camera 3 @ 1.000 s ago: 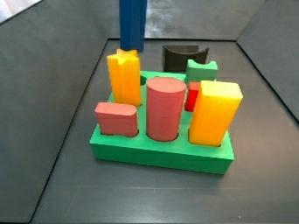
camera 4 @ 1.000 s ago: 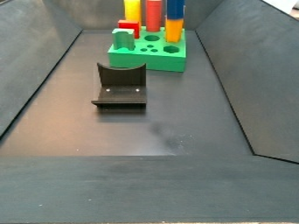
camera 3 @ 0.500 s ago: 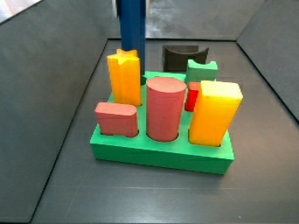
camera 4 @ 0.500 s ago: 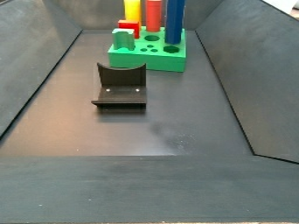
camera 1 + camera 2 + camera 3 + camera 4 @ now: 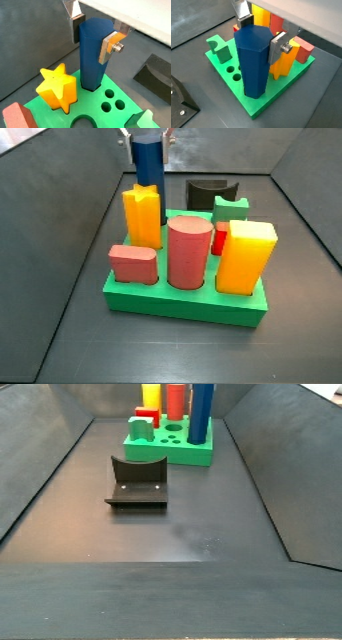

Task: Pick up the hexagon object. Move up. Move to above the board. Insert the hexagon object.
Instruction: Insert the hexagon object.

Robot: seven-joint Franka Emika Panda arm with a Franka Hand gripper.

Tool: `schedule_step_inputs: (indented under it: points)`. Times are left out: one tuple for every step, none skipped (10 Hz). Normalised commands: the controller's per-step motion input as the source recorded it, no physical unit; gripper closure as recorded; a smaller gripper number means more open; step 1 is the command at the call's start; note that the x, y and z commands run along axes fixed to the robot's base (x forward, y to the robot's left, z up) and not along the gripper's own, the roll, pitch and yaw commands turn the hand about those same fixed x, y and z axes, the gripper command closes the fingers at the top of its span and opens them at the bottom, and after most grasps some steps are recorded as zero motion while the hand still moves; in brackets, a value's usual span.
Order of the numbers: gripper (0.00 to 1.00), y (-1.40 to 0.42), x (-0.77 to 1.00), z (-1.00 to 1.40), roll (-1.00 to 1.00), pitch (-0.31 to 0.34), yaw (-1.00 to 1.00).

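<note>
The hexagon object (image 5: 92, 65) is a tall dark-blue prism, standing upright with its lower end in the board (image 5: 117, 92) beside the yellow star column (image 5: 59, 91). My gripper (image 5: 93, 42) is shut on its upper part, one silver finger (image 5: 109, 47) on each side. It also shows in a wrist view (image 5: 254, 62), with the gripper (image 5: 259, 42) around it over the green board (image 5: 258, 107). In a side view the prism (image 5: 148, 166) hangs from the gripper (image 5: 146, 136) behind the star column (image 5: 142, 216). In a side view the prism (image 5: 199, 414) reaches the board (image 5: 170, 452).
The board (image 5: 187, 303) also holds a red cylinder (image 5: 189, 253), a yellow block (image 5: 246, 256), a low red piece (image 5: 132, 263) and a green notched block (image 5: 231, 208). The fixture (image 5: 207, 192) stands behind it and also shows in a side view (image 5: 136, 481). Grey walls enclose the floor.
The gripper has come straight down with the hexagon object. Its lower end was above the board and is now down at the board.
</note>
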Motion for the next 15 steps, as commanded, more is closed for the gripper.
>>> schedule_step_inputs:
  points:
    - [1.00,0.00,0.17,-0.34,0.00,-0.176,0.00]
    - [1.00,0.00,0.18,-0.34,0.00,-0.180,0.00]
    - [1.00,0.00,0.13,-0.44,0.00,-0.203,0.00]
    - [1.00,0.00,0.00,-0.63,0.04,-0.297,-0.01]
    - [1.00,0.00,-0.09,-0.66,0.11,-0.276,-0.03]
    - [1.00,0.00,-0.02,-0.73,0.19,-0.189,-0.01]
    - [1.00,-0.09,0.00,-0.74,0.29,-0.103,0.00]
    - [1.00,-0.13,0.25,-0.71,0.32,0.000,0.00]
    - [1.00,-0.13,0.44,-0.62,0.28,0.114,0.00]
    - [1.00,-0.20,0.30,-0.56,0.30,0.141,0.11]
    - [1.00,-0.23,0.23,-0.56,0.30,0.151,0.15]
    - [1.00,-0.16,0.36,-0.65,0.20,0.226,-0.02]
    - [1.00,-0.10,0.39,-0.65,0.15,0.244,-0.18]
    - [1.00,-0.04,0.34,-0.54,0.05,0.299,-0.36]
    - [1.00,-0.11,0.44,-0.69,0.07,0.229,-0.31]
